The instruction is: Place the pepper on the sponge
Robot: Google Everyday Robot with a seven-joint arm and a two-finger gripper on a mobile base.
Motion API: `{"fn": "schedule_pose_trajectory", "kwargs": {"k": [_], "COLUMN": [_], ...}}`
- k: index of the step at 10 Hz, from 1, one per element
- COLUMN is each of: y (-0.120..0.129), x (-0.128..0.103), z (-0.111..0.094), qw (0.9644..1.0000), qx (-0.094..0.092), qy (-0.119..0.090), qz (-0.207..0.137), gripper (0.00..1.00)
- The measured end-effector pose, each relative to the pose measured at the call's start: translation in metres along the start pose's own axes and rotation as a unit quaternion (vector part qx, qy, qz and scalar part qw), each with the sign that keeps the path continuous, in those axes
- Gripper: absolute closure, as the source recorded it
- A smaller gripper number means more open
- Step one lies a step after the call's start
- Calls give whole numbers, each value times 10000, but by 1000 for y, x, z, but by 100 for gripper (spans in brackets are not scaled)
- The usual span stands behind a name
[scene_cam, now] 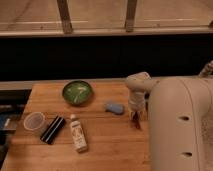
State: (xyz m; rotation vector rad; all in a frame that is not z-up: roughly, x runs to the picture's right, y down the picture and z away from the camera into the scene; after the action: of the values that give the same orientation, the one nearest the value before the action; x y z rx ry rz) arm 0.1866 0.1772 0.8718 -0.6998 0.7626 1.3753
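Nearest on the wooden bench (110,147), toward the left, are a white bottle (78,139), a black bar (52,130) and a clear cup (34,121). To the right, the dark red pepper (135,121) is directly under my gripper (135,113). I cannot tell whether the gripper holds it. Just left lies the blue sponge (114,107), apart from the pepper. Farther left is a green bowl (77,92).

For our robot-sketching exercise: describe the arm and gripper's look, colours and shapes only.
The arm is a bulky, smooth cream-white shell with rounded joints and two small dark oval recesses. The gripper, just right of the sponge, looks small and cream-white.
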Motion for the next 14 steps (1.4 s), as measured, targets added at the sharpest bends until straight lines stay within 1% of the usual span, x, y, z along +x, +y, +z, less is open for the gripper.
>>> {"fn": "schedule_pose_trajectory", "kwargs": {"k": [1,2,4,5,8,10,12,14], "y": [0,0,-4,-8,-16,-20,-21,-13], "x": [0,-1,-4,-6,-13,-16,-16,-19], "z": [-1,-3,-9,-13,-24,-35,-42,-53], "qw": [10000,10000,9999,9998,9988,9967,9951,9937], "qx": [-1,-2,-18,-72,-352,-650,-806,-896], "qy": [-11,-27,-111,-170,-326,-468,-558,-677], "qz": [0,3,55,101,134,144,103,-42], "gripper": [97,100,100,100,100,100,100,100]}}
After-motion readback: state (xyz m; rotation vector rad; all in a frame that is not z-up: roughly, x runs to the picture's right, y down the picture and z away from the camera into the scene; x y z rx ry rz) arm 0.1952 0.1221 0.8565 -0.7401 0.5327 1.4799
